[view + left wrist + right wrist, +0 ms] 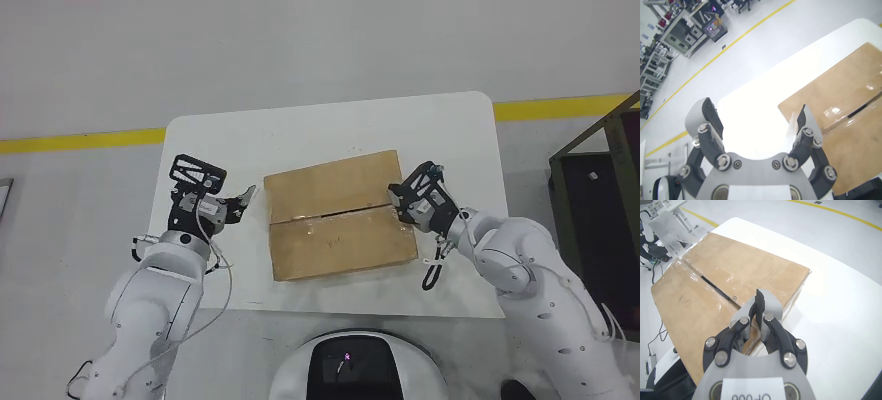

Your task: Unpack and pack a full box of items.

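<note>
well, you have a brown cardboard box (335, 250) sitting near the middle of the white table (440, 130), flaps closed. glossy clear tape runs over the centre seam (330, 213), and a dark slit shows partway along it. the long axis lies left to right across the table, seam along it, with the right end turned slightly away from the robot. your left gripper (756, 108) is spread wide and holds nothing, just beside the box's left edge. your right gripper (759, 298) has its fingers pressed together over the right edge at the seam's end; you can't tell whether tape is pinched.
</note>
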`<action>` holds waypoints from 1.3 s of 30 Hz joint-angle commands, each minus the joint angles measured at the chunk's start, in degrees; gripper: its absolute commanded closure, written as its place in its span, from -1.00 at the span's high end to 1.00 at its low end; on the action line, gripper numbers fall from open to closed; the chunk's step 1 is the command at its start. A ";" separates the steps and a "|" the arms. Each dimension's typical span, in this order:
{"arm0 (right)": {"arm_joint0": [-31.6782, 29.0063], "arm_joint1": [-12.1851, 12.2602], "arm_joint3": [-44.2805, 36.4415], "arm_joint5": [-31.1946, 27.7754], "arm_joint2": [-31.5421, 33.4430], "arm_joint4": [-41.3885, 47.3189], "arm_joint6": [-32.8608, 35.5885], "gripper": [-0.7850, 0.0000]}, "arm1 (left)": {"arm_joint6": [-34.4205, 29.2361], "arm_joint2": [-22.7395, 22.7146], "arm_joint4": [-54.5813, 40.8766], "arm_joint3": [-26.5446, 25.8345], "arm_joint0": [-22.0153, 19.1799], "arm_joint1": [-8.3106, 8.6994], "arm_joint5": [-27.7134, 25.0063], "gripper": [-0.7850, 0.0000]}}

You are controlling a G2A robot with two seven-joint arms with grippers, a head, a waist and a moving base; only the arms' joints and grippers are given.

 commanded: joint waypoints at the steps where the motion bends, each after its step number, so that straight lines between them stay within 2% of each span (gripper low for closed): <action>1: 0.09 -0.04 0.07 -0.13 -0.14 -0.10 -0.03 -1.00 | -1.40 -2.75 1.10 -1.68 3.24 0.29 -1.49 1.00; 5: 0.33 -0.13 0.17 -0.37 -0.53 -0.02 -0.01 -1.00 | -2.43 -6.28 3.76 -3.94 9.19 0.72 -4.53 1.00; 7: 0.45 -0.20 0.18 -0.46 -0.82 -0.05 -0.08 -1.00 | -2.45 -7.07 3.36 -4.00 11.50 0.70 -4.26 1.00; 10: 0.56 -0.29 0.16 -0.44 -1.20 -0.15 -0.17 -1.00 | -2.64 -7.17 2.78 -3.06 13.27 0.57 -3.07 1.00; 13: 0.67 -0.36 0.23 -0.50 -1.46 -0.24 -0.10 -1.00 | -2.15 -6.04 2.17 -1.18 13.34 0.35 -1.42 1.00; 30: 0.77 -0.58 0.45 -0.14 -1.51 -0.67 -0.39 -1.00 | 3.49 3.63 5.65 10.23 2.18 -0.70 -0.35 1.00; 39: 0.80 -0.70 0.68 -0.35 -1.63 -0.64 -0.49 -1.00 | 5.43 6.53 4.29 13.17 -2.13 -1.30 -0.86 1.00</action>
